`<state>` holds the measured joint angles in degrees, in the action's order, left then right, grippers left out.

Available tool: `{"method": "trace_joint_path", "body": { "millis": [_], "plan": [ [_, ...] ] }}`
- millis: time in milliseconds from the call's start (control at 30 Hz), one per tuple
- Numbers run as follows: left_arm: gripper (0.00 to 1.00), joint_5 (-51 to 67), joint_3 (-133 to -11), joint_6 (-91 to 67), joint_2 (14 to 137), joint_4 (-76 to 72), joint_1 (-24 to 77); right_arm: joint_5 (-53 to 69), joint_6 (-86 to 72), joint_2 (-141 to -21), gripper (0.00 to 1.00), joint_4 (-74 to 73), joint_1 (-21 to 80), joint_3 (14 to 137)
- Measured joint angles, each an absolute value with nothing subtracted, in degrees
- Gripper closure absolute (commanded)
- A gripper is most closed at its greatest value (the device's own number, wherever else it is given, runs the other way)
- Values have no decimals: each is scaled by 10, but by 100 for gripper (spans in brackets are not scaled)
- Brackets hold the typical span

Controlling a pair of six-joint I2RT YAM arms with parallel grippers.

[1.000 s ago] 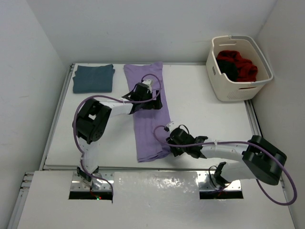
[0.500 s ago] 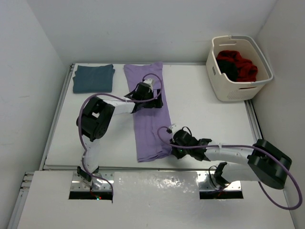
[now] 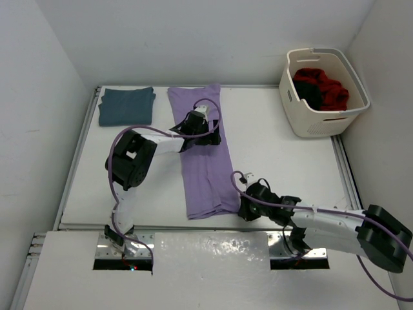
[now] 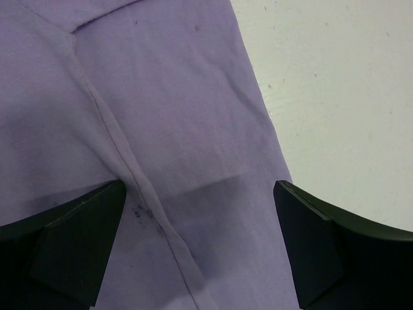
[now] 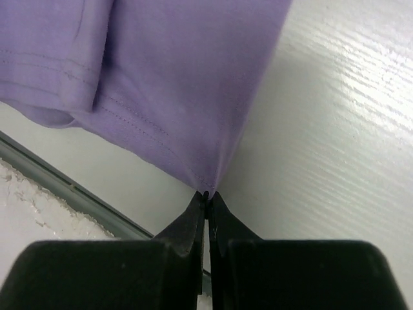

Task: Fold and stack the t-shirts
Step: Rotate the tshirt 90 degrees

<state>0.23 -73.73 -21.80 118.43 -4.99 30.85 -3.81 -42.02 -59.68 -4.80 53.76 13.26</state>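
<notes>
from above, we see the lavender shirt (image 3: 205,155) lying as a long narrow strip down the middle of the table (image 3: 284,155). the folded teal shirt (image 3: 126,105) sits at the far left corner, and the red shirt (image 3: 322,87) waits in the laundry basket (image 3: 321,123) at the far right. the left gripper (image 3: 211,135) hangs over the strip's right edge towards its far half, and the right gripper (image 3: 244,208) sits at its near right corner. we judge the step in hand to be the crosswise fold of the lavender shirt

in the left wrist view, the left gripper (image 4: 200,245) stands wide, its fingers (image 4: 71,239) apart just above the cloth with nothing held; the shirt's right edge runs between them, with bare table to the right

in the right wrist view, the right gripper (image 5: 206,197) is pinched tight on the very corner of the lavender hem, the cloth drawn to a point at its tips. next, we think, this corner must be let go and left on the table while the left gripper pins or takes the edge; the bite looks thin
</notes>
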Motion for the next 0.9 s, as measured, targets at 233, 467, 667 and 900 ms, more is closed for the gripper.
{"method": "trace_joint_path", "body": {
  "millis": [233,467,667,900],
  "plan": [
    [0,6,-738,-218,1184,-50,310,-24,-439,-558,58,-72,539,123],
    [0,25,-735,-206,1166,-31,314,-40,-389,-532,37,-183,539,166],
    [0,17,-695,-202,1043,-3,332,-81,-361,-518,29,-202,539,203],
    [0,-42,-530,-272,774,14,387,-117,-351,-547,26,-198,532,219]
  ]
}}
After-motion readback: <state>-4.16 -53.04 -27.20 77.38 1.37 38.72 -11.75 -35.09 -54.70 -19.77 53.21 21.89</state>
